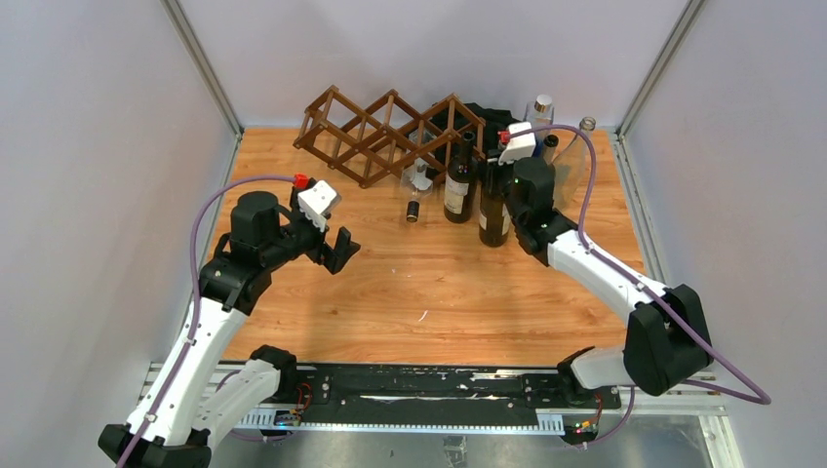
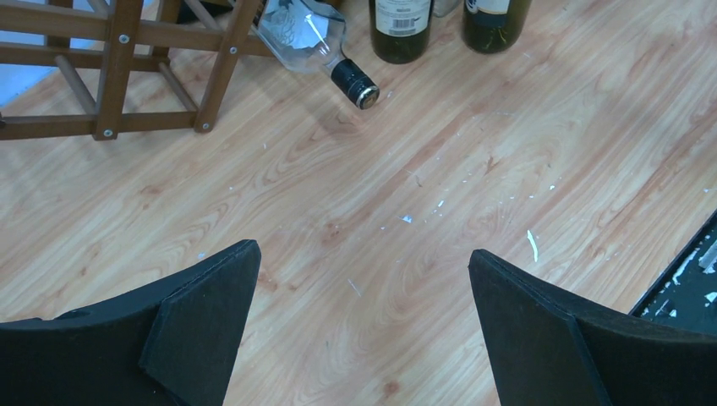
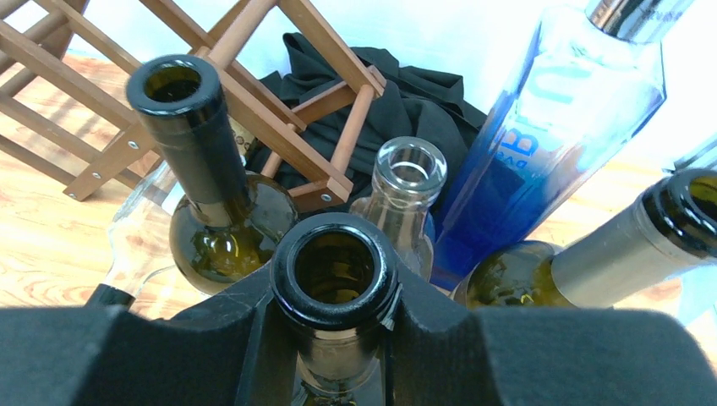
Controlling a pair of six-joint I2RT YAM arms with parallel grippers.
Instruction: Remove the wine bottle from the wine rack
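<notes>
Upper centre-right, the right claw (image 3: 338, 342) clenches the neck of an upright wine bottle (image 1: 494, 220), seemingly standing on the worktop (image 1: 429, 292) just right of the wine rack (image 1: 385, 132); the left claw (image 2: 363, 330) gapes, released.

The dark brown wooden lattice wine rack (image 1: 390, 132) stands at the table's (image 1: 429, 292) rear. A clear glass bottle (image 1: 417, 185) lies before it, with a dark green glass wine bottle (image 1: 494, 210) standing to its right.
</notes>
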